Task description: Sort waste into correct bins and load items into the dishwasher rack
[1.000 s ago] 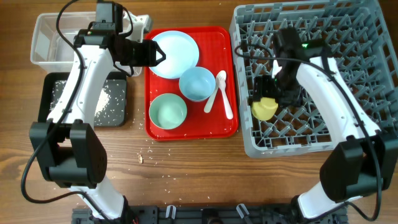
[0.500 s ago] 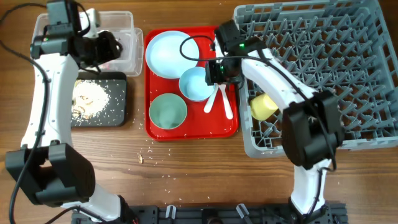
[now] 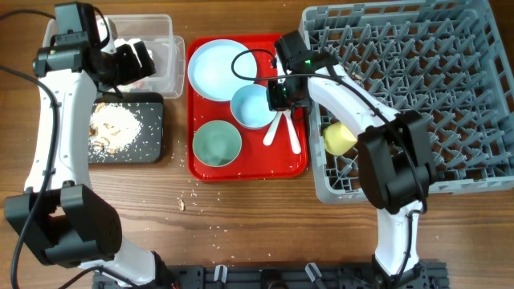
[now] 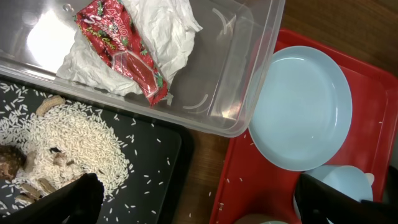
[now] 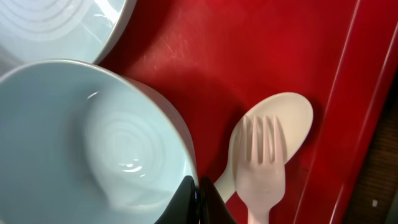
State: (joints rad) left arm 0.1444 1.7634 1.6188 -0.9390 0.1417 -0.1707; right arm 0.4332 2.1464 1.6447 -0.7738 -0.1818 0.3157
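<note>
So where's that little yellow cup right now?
In the overhead view, the yellow cup sits among the pegs of the grey rack on the table's right side, by the rack's left edge, just right of the red tray.

wrapper (image 4: pixel 123 48) on napkin (image 4: pixel 169 26), cup (image 3: pixel 340 138) in rack (image 3: pixel 450 96)

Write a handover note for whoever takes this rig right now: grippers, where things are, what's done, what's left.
Left gripper: open, empty, hovering by the clear tub.
Right gripper: appears shut on the pale blue bowl at its rim; the bowl sits on the red tray.
Done: napkin and wrapper in the tub; food scraps in the black tray; yellow cup in the rack.
Left: pale blue bowl, plate, green bowl, white spoon and fork go into the rack.
</note>
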